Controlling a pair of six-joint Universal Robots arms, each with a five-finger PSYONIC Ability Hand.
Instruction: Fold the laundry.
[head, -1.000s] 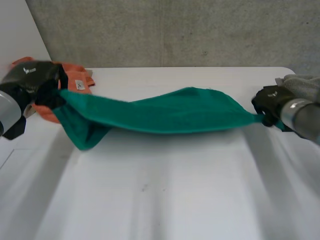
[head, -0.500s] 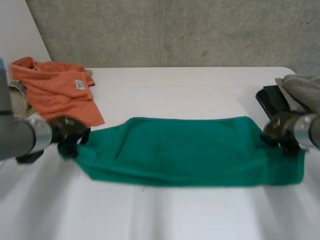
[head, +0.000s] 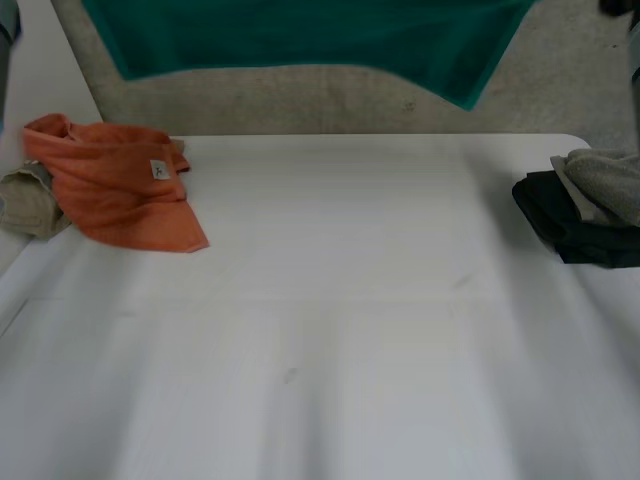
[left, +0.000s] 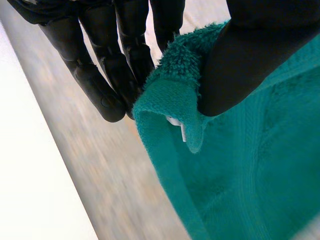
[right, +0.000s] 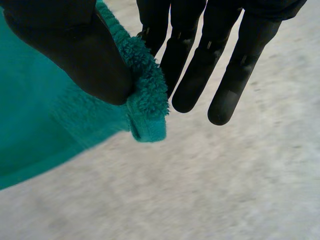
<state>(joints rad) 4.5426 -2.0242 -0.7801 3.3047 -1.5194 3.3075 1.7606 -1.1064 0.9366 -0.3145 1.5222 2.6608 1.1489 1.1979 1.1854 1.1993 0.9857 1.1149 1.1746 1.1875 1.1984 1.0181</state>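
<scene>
Towel (head: 300, 35) corners pinched by left robot hand (left: 250, 55), right robot hand (right: 75, 50)

**Three cameras, one green towel (head: 300, 35)**

The head camera sits behind and between the arms. It looks down across the white table (head: 320, 380) toward the concrete wall (head: 330, 100), from far enough back to take in the towel's lower span, stretched high above the table's far edge. Each wrist camera looks along its own palm from very near: the left hand (left: 102, 77) at one towel corner, the right hand (right: 192, 75) at a corner of the other end. All three views share the towel.
</scene>
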